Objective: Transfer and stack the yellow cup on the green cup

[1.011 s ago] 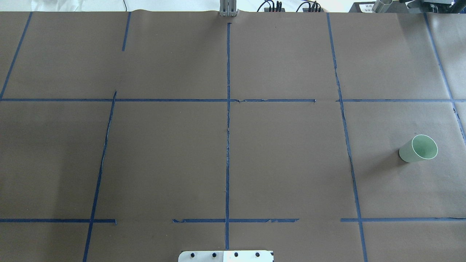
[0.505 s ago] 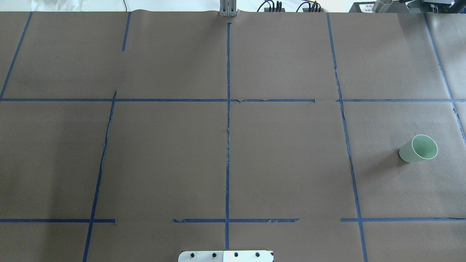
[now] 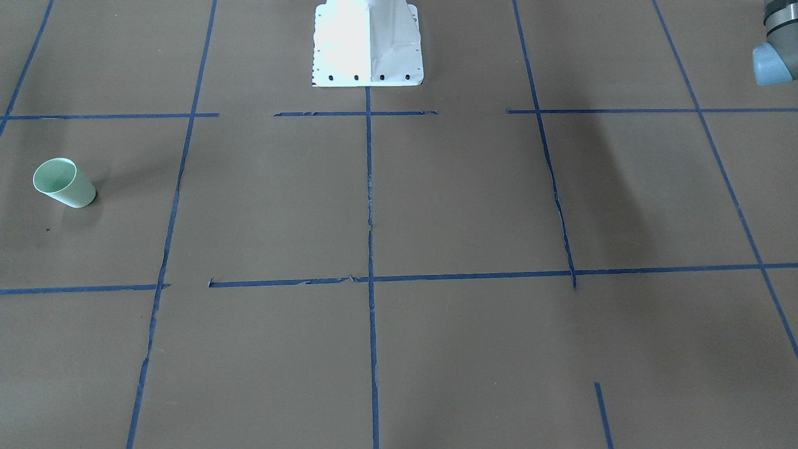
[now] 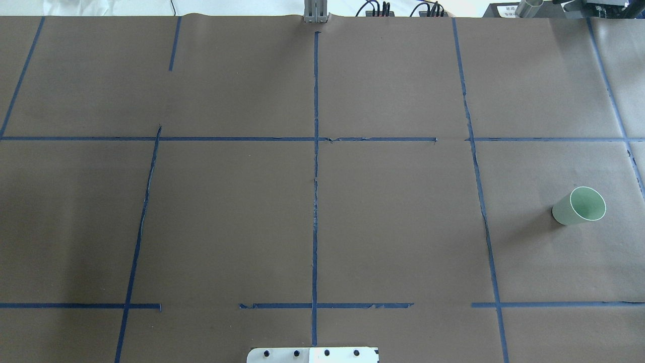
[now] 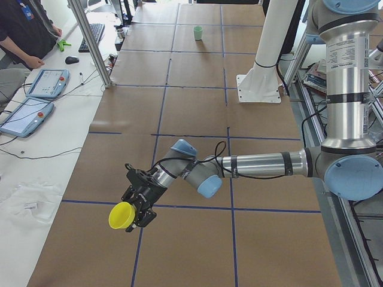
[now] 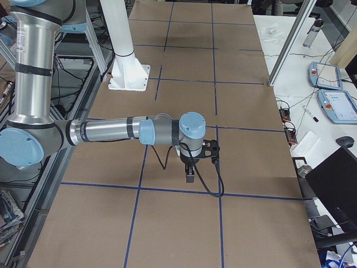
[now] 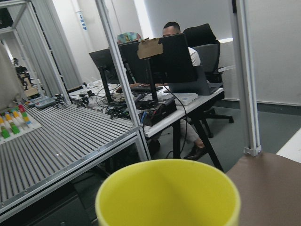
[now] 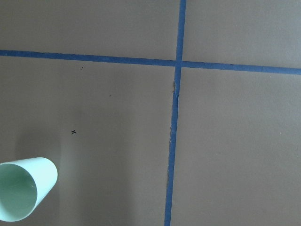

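- The yellow cup (image 5: 121,216) looks like light, thin plastic. It should be stiff enough to carry, but the open rim would probably flex under a hard squeeze.
- Its wall is smooth and tapered, so a loose hold could let it slide toward the narrow base. Across the wall just below the rim seems the best place to grip, leaving the base free to drop into the other cup.
- In the left-end view the yellow cup hangs at the tip of the left pincer (image 5: 136,209), clear of the desk (image 4: 227,212), mouth turned toward 8 o'clock. From that view alone I cannot tell how the fingers stand. The left wrist camera shows only the cup's rim.
- The right pincer (image 6: 190,177) points down over the desk. I cannot tell whether it is apart or together.
- The green cup (image 4: 579,205) stands mouth up at about 3 o'clock from the middle of the overhead view, well apart from the yellow one. It is just as light, so an off-centre nudge could tip it.
- Against the earlier overhead pictures nothing differs: the green cup is in the same spot, and no arm or yellow cup shows there.
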